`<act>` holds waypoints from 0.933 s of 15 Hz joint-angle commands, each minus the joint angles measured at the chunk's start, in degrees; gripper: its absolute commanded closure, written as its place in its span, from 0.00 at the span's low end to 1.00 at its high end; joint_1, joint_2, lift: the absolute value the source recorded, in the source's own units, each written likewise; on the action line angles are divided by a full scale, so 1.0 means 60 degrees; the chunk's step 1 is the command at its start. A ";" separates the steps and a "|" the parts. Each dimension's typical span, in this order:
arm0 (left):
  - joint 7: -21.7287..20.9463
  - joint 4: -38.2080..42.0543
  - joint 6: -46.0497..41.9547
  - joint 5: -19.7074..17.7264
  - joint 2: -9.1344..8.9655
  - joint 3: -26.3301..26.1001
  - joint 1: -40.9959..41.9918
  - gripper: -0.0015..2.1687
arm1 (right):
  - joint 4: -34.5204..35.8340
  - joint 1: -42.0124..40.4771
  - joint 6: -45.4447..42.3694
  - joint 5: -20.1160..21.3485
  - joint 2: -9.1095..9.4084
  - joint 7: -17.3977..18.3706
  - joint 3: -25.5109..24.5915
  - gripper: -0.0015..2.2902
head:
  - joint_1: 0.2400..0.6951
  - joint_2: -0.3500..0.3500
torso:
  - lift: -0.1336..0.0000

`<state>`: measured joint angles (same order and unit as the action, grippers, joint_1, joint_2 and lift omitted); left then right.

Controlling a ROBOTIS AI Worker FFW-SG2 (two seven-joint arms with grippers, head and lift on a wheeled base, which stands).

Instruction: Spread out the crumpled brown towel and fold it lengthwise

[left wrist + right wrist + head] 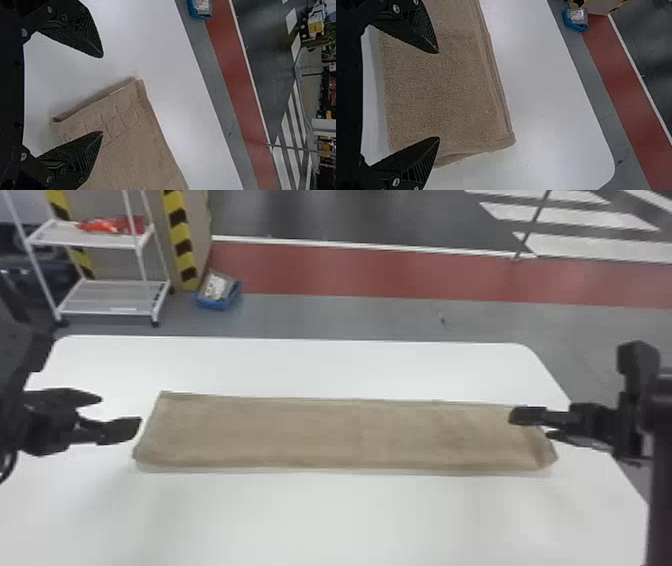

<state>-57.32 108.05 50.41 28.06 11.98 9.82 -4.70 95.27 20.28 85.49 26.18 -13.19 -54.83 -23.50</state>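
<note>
Left gripper (120, 411) and right gripper (530, 426), both opened wide, at the two ends of a brown towel (310, 432)

Closest to the eye are the black fingers, and at each wrist they stand well apart with no cloth pinched between them. The towel lies on the white table (330, 520) as a long flat strip, its length going from left to right. One finger of the right gripper covers a part of its right end, so how the layers sit just under there I cannot tell. The near right corner is a little slanted. At the left end, the left wrist view shows a woven pattern and layers at the edge — one finger hides some of this too.

The near edge of the table is cut off. Behind stands a white rack (115, 297) with something red-orange (107, 225), hard to make out — also a blue box (216, 304) on the floor, its contents unclear.
</note>
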 commanded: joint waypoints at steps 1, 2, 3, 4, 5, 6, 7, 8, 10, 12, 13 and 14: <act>0.0003 0.0009 0.0000 -0.0004 -0.0005 0.0018 0.0050 0.11 | -0.0469 0.0091 -0.0514 0.0017 0.0074 0.0129 0.0079 0.05 | 1.00 0.32 | 0.07; 0.0003 -0.0006 -0.0029 -0.0004 0.0010 0.0047 0.0065 0.11 | -0.0630 0.0120 -0.0602 0.0046 0.0074 0.0144 0.0079 0.05 | 1.00 0.32 | 0.07; 0.0018 -0.0006 -0.0029 -0.0019 0.0010 0.0062 0.0094 0.11 | -0.0718 0.0106 -0.0719 0.0061 0.0088 0.0173 0.0152 0.05 | 1.00 0.32 | 0.07; 0.0018 -0.0006 -0.0058 -0.0019 0.0025 0.0062 0.0094 0.11 | -0.0879 0.0076 -0.0953 0.0075 0.0088 0.0203 0.0152 0.05 | 1.00 0.33 | 0.07; 0.0018 -0.0006 -0.0088 -0.0019 0.0025 0.0062 0.0109 0.11 | -0.1054 0.0076 -0.1217 0.0134 0.0088 0.0217 0.0152 0.05 | 1.00 0.33 | 0.07; 0.0032 -0.0006 -0.0088 -0.0034 0.0025 0.0062 0.0124 0.11 | -0.1245 0.0091 -0.1451 0.0207 0.0074 0.0290 0.0152 0.05 | 1.00 0.33 | 0.07; 0.0032 -0.0021 -0.0117 -0.0034 0.0010 0.0062 0.0124 0.11 | -0.1377 0.0076 -0.1627 0.0236 0.0059 0.0305 0.0094 0.05 | 1.00 0.33 | 0.07; 0.0047 -0.0021 -0.0146 -0.0034 0.0010 0.0062 0.0124 0.11 | -0.1465 0.0076 -0.1744 0.0236 0.0030 0.0320 0.0065 0.05 | 1.00 0.32 | 0.07; 0.0062 -0.0021 -0.0176 -0.0063 -0.0005 0.0047 0.0124 0.11 | -0.1640 0.0062 -0.1979 0.0295 -0.0014 0.0334 -0.0038 0.05 | 1.00 0.31 | 0.07; 0.0062 -0.0006 -0.0176 -0.0048 -0.0005 0.0033 0.0124 0.11 | -0.1684 0.0018 -0.2125 0.0324 -0.0029 0.0334 -0.0111 0.05 | 1.00 0.30 | 0.07; 0.0062 -0.0021 -0.0176 -0.0063 -0.0005 0.0033 0.0124 0.11 | -0.1699 0.0018 -0.2125 0.0324 -0.0044 0.0334 -0.0126 0.05 | 1.00 0.29 | 0.07; 0.0076 -0.0021 -0.0176 -0.0063 -0.0005 0.0047 0.0124 0.11 | -0.1714 0.0003 -0.2125 0.0324 -0.0044 0.0334 -0.0126 0.05 | 1.00 0.29 | 0.07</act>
<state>-56.93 107.94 49.39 27.72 11.96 10.06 -3.95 85.13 20.40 72.80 28.12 -13.40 -52.82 -24.19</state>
